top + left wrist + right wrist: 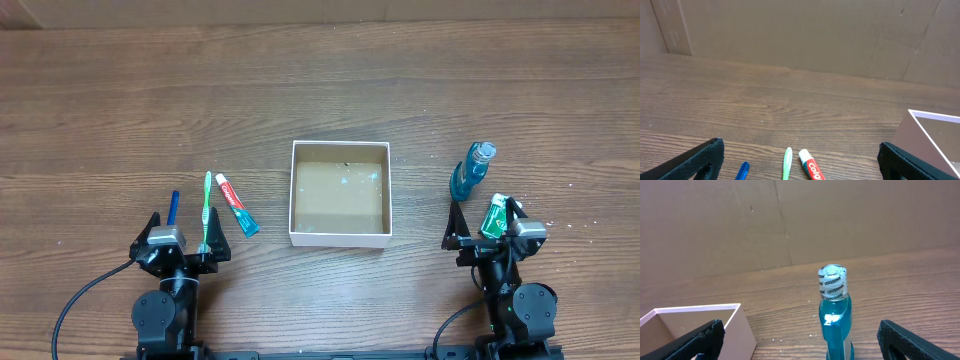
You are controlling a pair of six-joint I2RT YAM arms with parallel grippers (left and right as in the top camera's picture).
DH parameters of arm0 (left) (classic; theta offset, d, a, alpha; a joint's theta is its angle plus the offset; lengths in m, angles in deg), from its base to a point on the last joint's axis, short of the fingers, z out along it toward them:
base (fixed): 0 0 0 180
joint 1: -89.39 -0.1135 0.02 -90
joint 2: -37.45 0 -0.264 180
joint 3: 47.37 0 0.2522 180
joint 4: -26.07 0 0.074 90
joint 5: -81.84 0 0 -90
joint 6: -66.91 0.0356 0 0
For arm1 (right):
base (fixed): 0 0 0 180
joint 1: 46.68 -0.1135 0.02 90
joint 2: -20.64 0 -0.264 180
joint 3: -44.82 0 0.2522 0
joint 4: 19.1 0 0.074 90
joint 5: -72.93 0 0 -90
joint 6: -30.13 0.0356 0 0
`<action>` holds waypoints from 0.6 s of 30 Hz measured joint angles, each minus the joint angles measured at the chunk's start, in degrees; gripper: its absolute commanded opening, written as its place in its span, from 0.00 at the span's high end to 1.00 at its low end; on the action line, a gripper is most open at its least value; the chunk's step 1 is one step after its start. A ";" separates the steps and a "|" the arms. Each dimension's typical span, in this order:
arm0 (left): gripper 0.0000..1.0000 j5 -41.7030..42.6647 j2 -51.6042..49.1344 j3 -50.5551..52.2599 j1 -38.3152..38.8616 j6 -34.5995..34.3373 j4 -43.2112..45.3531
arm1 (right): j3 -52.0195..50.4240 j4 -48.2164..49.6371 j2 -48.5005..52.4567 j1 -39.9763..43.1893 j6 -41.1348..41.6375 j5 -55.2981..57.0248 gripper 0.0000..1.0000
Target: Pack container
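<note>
**Overhead view: your box sits in the middle, and both sets of jaws are open wide**

Your box (pixel 340 238) sits on the tabletop (pixel 320 90), in the middle, between the two arms. It has white walls and a brown floor. Its open side faces up.

Your left jaws are low at the bottom of the overhead view. They are spread wide and hold nothing. Just in front of them three things lie side by side: a blue stick (pixel 172 207), a green toothbrush (pixel 207 212) and a small toothpaste tube (pixel 236 205). The toothbrush is in the middle. The tube is closest to the box but does not touch it. In the left wrist view you see the ends of all three between the jaws, and a corner of the box far to the right.

Your right jaws are spread wide too, and the right wrist view shows nothing held in them. A blue mouthwash bottle (pixel 834 315) stands upright in front of them, with a clear cap on top. It stands to the right of the box, apart from it. From above, a small green packet (pixel 493 217) shows right at the right jaws. It does not touch them.
</note>
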 measured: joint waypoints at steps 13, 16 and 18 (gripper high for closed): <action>0.00 0.55 0.00 -0.42 0.00 -3.52 -1.01 | 0.07 -2.36 -0.02 0.00 0.09 -0.02 0.00; 0.00 1.09 -0.07 -4.33 0.00 -3.89 -7.41 | 1.90 -6.73 0.83 0.00 0.07 0.07 0.00; 0.00 1.36 -1.44 -9.05 0.00 -4.09 -11.76 | 4.79 -8.55 3.45 0.00 0.07 0.20 0.00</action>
